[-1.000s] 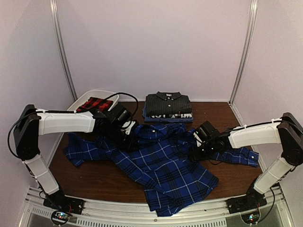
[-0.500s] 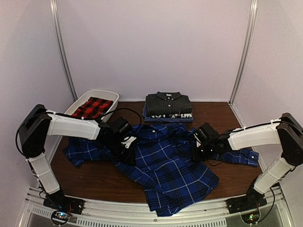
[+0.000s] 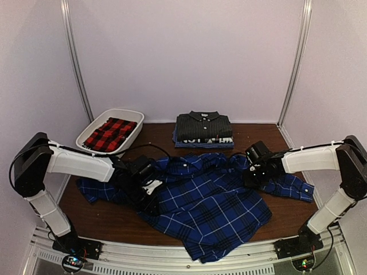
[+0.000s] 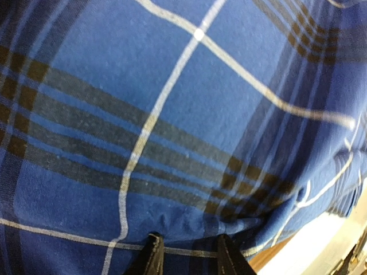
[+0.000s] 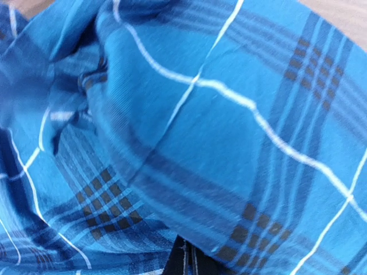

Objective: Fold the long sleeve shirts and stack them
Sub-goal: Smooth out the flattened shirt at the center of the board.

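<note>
A large blue-and-black plaid shirt [image 3: 212, 200] lies spread face up across the middle of the table, sleeves out to both sides. My left gripper [image 3: 148, 195] sits low on its left body edge; the left wrist view shows its fingers [image 4: 152, 252] a little apart with a bunch of plaid cloth [image 4: 172, 114] between them. My right gripper [image 3: 252, 172] is at the shirt's right shoulder, shut [image 5: 188, 255] under a fold of the cloth [image 5: 229, 143]. A folded charcoal striped shirt [image 3: 203, 126] rests at the back. A red-and-black plaid shirt [image 3: 110, 134] lies in the tub.
The white plastic tub [image 3: 135, 116] stands at the back left by the wall post. Under the charcoal shirt lies another folded blue garment [image 3: 203, 144]. Bare brown tabletop [image 3: 258, 137] shows at the back right. A metal rail [image 3: 172, 252] runs along the near edge.
The left gripper slid toward the near edge and narrowed on the cloth. The right gripper shut and moved back and right, and the shirt now lies wider and flatter.
</note>
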Controlling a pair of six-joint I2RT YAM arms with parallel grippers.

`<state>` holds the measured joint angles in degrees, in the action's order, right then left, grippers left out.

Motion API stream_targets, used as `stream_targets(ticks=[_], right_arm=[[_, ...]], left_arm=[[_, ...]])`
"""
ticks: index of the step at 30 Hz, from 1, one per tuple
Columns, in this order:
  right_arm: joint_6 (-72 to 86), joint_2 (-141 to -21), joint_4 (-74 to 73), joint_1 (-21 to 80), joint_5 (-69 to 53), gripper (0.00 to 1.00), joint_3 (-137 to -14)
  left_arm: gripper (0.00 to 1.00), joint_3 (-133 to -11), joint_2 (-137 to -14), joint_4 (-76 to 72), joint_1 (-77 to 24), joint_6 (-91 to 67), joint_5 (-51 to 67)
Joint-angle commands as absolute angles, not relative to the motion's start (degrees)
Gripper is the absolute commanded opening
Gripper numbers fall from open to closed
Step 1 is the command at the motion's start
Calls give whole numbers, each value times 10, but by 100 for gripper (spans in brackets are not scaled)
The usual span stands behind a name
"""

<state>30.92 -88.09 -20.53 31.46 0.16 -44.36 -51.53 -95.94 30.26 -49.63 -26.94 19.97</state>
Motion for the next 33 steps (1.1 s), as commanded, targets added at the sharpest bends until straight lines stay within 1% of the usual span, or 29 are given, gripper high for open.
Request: stream_targets(ticks=[1,8,13,15,17,19,20,24,25,28,31,33], right_arm=[[281,-890,-223,291,30,0,-469],[259,-923,-234,283,38,0,-509],[242,-941,-246,284,41,1,-533],[235,-939,-255,288,48,7,-540],[232,-929,-263,291,55,15,-544],[231,-919,-270,294,60,23,-547],[231,-914,-273,296,65,31,-549],[233,-894,-285,305,81,50,-556],[234,-890,-287,307,84,54,-558],[238,-880,-288,317,90,60,-561],[240,-873,-287,336,93,63,-569],[242,-874,-289,347,92,65,-578]], left_arm=[[34,-488,-952,324,-534,-295,220],[33,-476,-950,301,-620,-350,251],[34,-493,-939,294,-649,-382,260],[39,-512,-923,303,-649,-393,239],[44,-543,-914,319,-648,-399,214],[47,-585,-909,344,-645,-402,177],[47,-603,-907,359,-641,-400,159],[48,-658,-896,402,-597,-387,83],[48,-664,-895,407,-581,-384,71],[48,-680,-900,408,-540,-361,48],[48,-700,-929,411,-515,-327,25],[50,-720,-955,412,-509,-306,12]])
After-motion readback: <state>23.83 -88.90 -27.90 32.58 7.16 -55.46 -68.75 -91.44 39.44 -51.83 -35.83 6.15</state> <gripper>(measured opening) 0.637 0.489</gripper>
